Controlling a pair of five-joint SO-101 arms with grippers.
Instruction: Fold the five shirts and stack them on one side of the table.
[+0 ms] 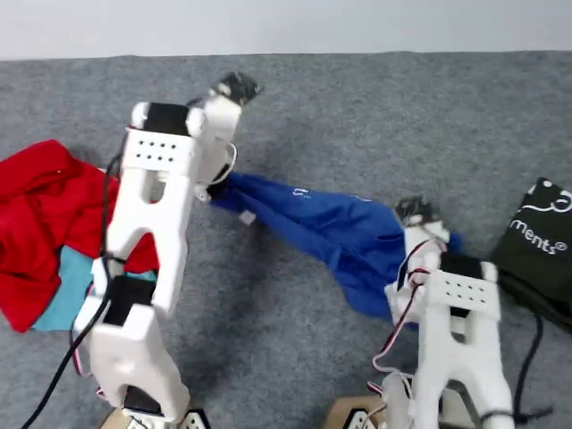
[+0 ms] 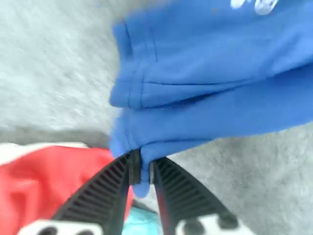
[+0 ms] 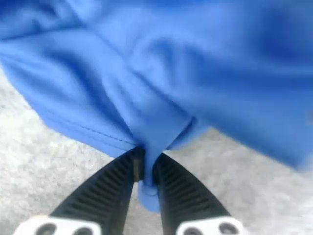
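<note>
Across the middle of the table (image 1: 295, 107), the blue shirt (image 1: 331, 223) lies drawn out between the two arms. The left gripper (image 2: 141, 164) is clamped on a bunched edge at its far-left end, and the right gripper (image 3: 145, 159) is pinched tight on a fold at its near-right end. Its long axis runs slantwise from one grip to the other (whether its middle rests on the table I cannot tell) — so neither arm is nearer, and the coming move likely depends on both carrying that line together.

Black shirt (image 1: 536, 246) cropped at rt edge, teal shirt (image 1: 76, 286) mostly hid.
</note>
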